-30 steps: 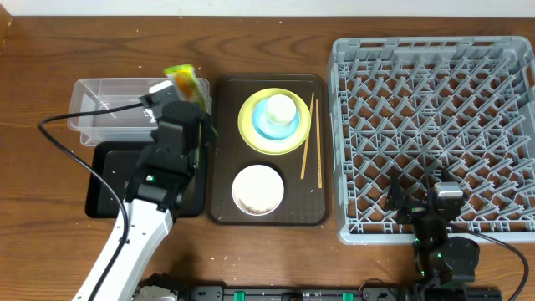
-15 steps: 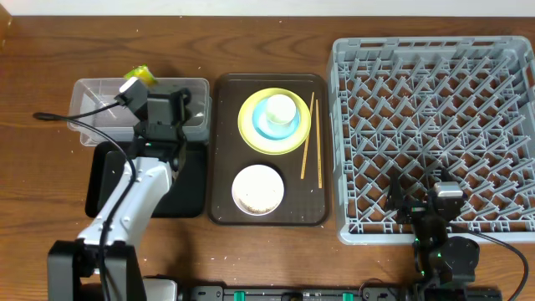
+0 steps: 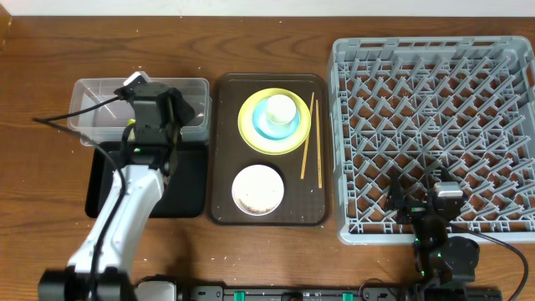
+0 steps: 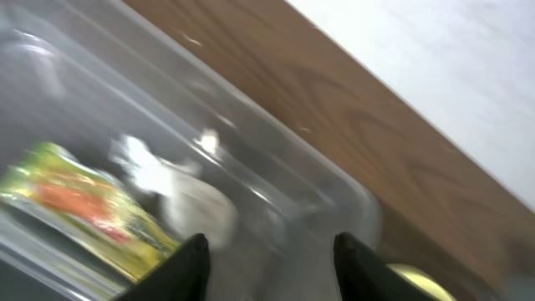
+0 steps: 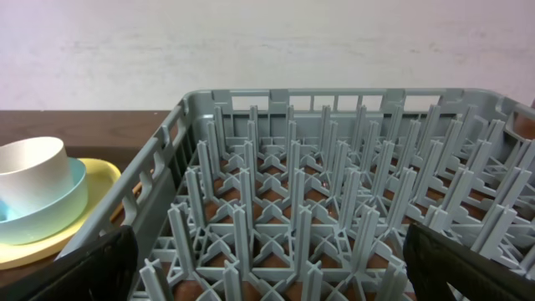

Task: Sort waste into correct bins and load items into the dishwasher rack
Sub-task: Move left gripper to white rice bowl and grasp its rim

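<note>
left gripper (image 4: 272, 259) hung over the clear tub (image 3: 92, 117) at far left, fingers spread, nothing in them. green-and-yellow wrapper (image 4: 84, 209) lay in the tub beside a white tissue (image 4: 180, 188). black tray (image 3: 188, 180) sat just near of the tub. yellow plate (image 3: 251, 134), light blue bowl (image 3: 261, 127), white cup (image 3: 281, 109), pale bowl (image 3: 257, 189) and chopsticks (image 3: 311, 138) were on the brown tray (image 3: 219, 150) in the centre. right gripper (image 5: 267, 276) was spread at the near edge of the grey rack (image 3: 435, 125).

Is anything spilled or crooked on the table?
Nothing looks broken or tipped over. Only the chopsticks sit a bit crooked: they lie splayed apart, not side by side, on the brown tray right of the yellow plate.
</note>
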